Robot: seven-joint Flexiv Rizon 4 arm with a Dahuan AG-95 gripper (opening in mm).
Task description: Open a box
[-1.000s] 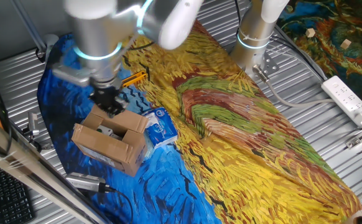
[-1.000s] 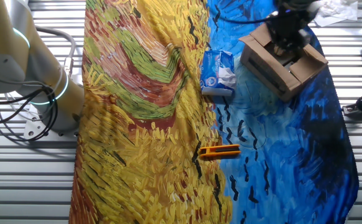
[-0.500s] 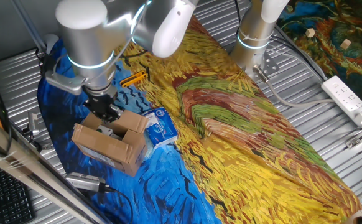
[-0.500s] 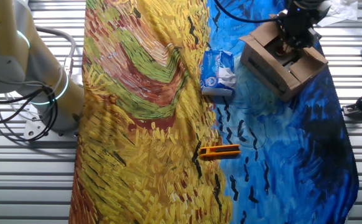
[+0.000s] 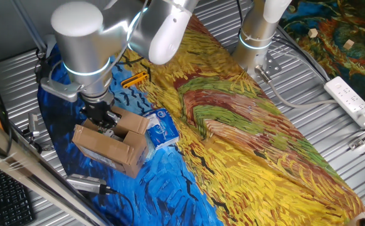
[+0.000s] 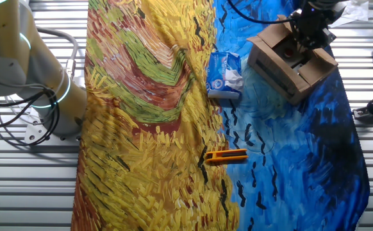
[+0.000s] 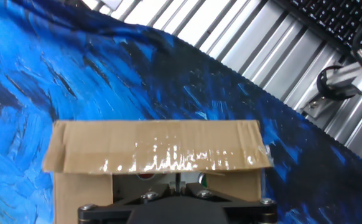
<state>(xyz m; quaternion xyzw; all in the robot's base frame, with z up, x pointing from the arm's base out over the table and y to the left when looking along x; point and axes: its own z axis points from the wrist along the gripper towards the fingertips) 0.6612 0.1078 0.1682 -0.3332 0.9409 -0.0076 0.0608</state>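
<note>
The box (image 5: 110,143) is a small brown cardboard carton on the blue part of the cloth, with its end flaps folded inward. It also shows in the other fixed view (image 6: 292,61). My gripper (image 5: 105,119) points down at the box's open top, by the far flap, and shows there in the other fixed view too (image 6: 304,40). In the hand view a taped flap (image 7: 159,152) spreads out just ahead of my gripper (image 7: 178,185). The fingers stand together with nothing seen between them. The box's inside is mostly hidden by the hand.
A blue-and-white soft packet (image 5: 160,129) lies against the box's side. An orange knife (image 5: 135,78) lies on the cloth beyond it. A metal tool (image 5: 88,183) and a keyboard (image 5: 7,201) lie off the cloth by the box. A second arm's base (image 5: 258,31) stands at the back.
My gripper has shifted sideways over the box toward its outer flap and sunk slightly. The box and the packet have not moved.
</note>
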